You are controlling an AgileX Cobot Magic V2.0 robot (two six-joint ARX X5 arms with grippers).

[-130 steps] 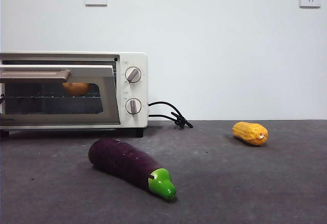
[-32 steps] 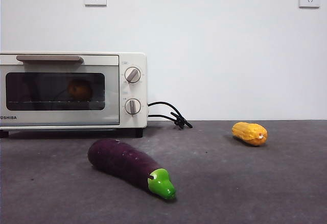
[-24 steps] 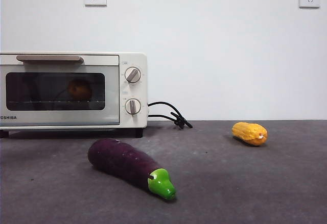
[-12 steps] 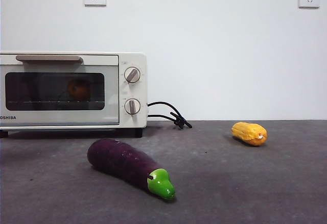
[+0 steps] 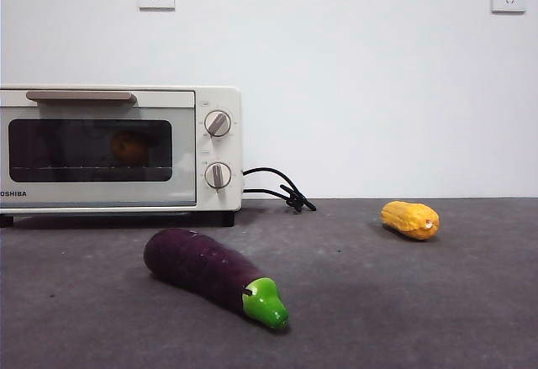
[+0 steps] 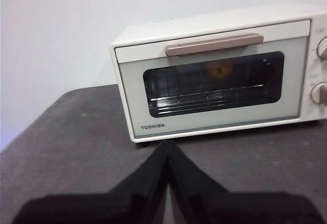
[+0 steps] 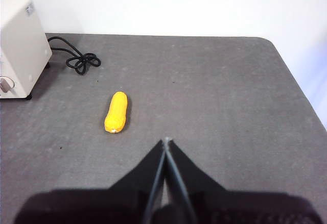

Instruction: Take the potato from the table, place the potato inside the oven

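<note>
the left gripper point(image 6: 166, 145) has its two black jaws pressed together to a point, with nothing between them. it hangs over bare table point(image 6: 61, 147) in front of the oven point(image 6: 219, 76), apart from it, and its tip aims at the lower edge of the oven door. that door is closed, with the bar handle point(image 6: 214, 44) across its top. through the dark glass the potato point(image 6: 217, 71) shows as a dim orange lump on the wire rack point(image 6: 204, 99), just under the handle and a little right of the door's middle.

the right gripper point(image 7: 166, 141) is likewise closed to a point and holds nothing. it hangs over open table, well apart from everything. the corn point(image 7: 116, 112) lies left of the tip and slightly above it in the frame, lengthwise toward the far edge. further off at upper left the black cord point(image 7: 76, 58) lies coiled beside the oven's corner.

in the front view neither arm shows. the oven sits at middle left with the potato point(image 5: 128, 146) faint behind the glass, and two silver knobs point(image 5: 218, 123) sit on its right panel. the cord trails right from it. an eggplant point(image 5: 210, 272) lies in the lower centre of the frame, green tip toward the lower right. the corn point(image 5: 410, 218) rests at right, well apart from the eggplant.
</note>
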